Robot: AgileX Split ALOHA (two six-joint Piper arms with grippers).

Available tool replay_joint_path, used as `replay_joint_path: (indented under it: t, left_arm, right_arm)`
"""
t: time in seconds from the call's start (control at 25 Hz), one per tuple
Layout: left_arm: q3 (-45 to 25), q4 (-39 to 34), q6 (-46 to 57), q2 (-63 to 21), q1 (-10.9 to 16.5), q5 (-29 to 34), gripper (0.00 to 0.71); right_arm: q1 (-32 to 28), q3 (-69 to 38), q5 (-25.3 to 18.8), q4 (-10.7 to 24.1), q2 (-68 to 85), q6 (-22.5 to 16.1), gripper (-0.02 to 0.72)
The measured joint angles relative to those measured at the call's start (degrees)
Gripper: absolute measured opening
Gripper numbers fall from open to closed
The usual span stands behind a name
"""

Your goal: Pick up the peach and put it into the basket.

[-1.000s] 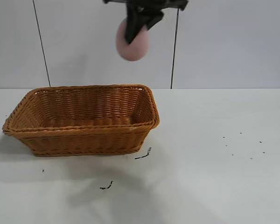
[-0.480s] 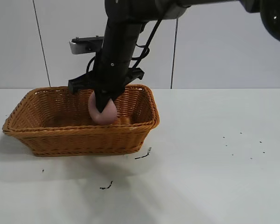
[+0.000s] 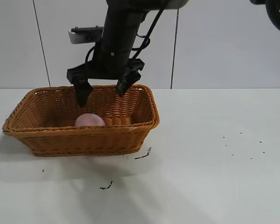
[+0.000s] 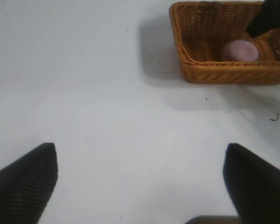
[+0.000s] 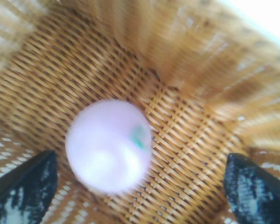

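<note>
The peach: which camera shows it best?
The right wrist view: the peach is seen whole and close, lying on the basket floor. The exterior view shows only its top over the rim; the left wrist view shows it small and far.

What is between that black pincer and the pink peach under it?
Nothing: in the exterior view the open right pincer hangs above the peach, which lies in the wicker basket, only air between them.

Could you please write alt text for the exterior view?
A pink peach lies inside a wicker basket on a white table. The right arm's black end effector hangs open just above it, fingers spread and empty.
</note>
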State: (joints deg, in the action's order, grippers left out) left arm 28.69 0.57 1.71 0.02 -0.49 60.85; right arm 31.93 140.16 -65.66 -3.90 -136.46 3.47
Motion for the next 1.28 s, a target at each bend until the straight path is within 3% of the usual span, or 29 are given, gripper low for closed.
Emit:
replay_joint_path:
  t: [0.24, 0.64, 0.96, 1.28]
  left_arm:
    - [0.00, 0.00, 0.00, 0.00, 0.00, 0.00, 0.693]
    - [0.00, 0.00, 0.00, 0.00, 0.00, 0.00, 0.693]
    - [0.00, 0.00, 0.00, 0.00, 0.00, 0.00, 0.693]
    - [0.00, 0.00, 0.00, 0.00, 0.00, 0.00, 0.693]
  right_arm:
    - [-11.65, 1.03, -3.51, 0.53, 0.00, -0.32, 0.688]
    - [-30.80, 0.79, -3.64, 1.53, 0.00, -0.26, 0.688]
    - [-33.09, -5.89, -3.71, 3.90, 6.45, -0.36, 0.689]
    - [-33.26, -31.58, -3.55, 3.27, 28.97, -0.42, 0.696]
